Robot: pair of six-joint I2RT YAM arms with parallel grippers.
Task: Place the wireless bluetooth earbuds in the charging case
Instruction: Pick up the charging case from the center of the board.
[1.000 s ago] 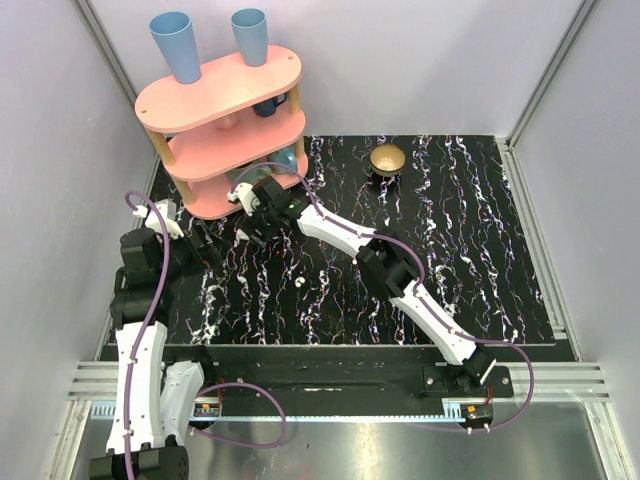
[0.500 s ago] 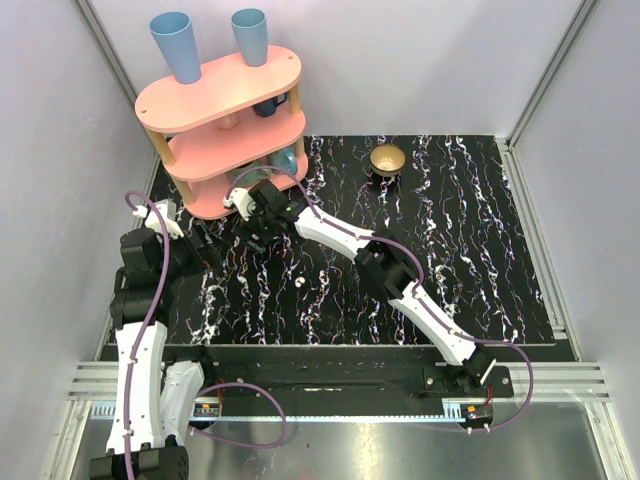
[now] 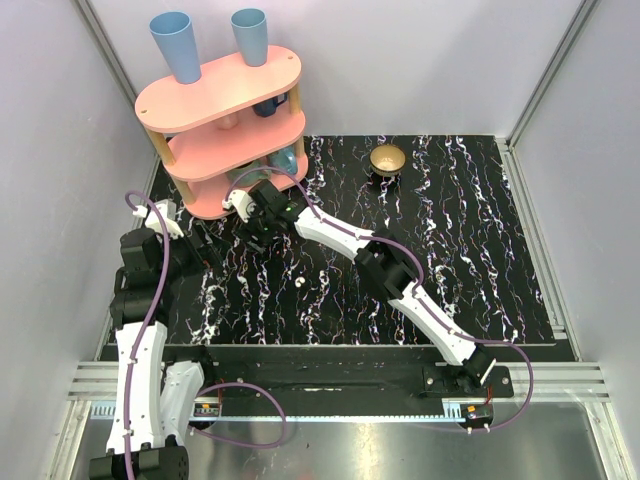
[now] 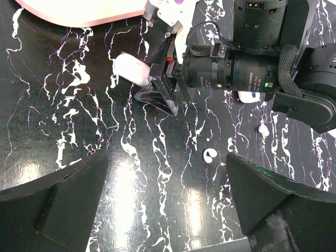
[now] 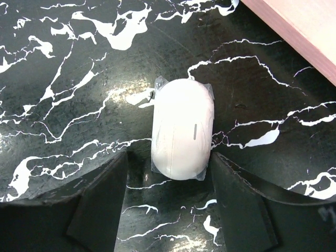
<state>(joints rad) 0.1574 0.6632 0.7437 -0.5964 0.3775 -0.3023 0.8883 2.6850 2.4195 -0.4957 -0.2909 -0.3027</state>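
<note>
My right hand is partly open and holds nothing, and the charging case lies on the desk in the middle of the frame, its long side pointing straight up from me, its near end between my two fingers.

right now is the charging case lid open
No, the right wrist view shows the charging case lying shut on the black marbled table, its two halves closed together.

A pink tiered shelf topped by two blue cups occupies the marbled tabletop's far left corner; a gold bowl sits near its far edge.
</note>
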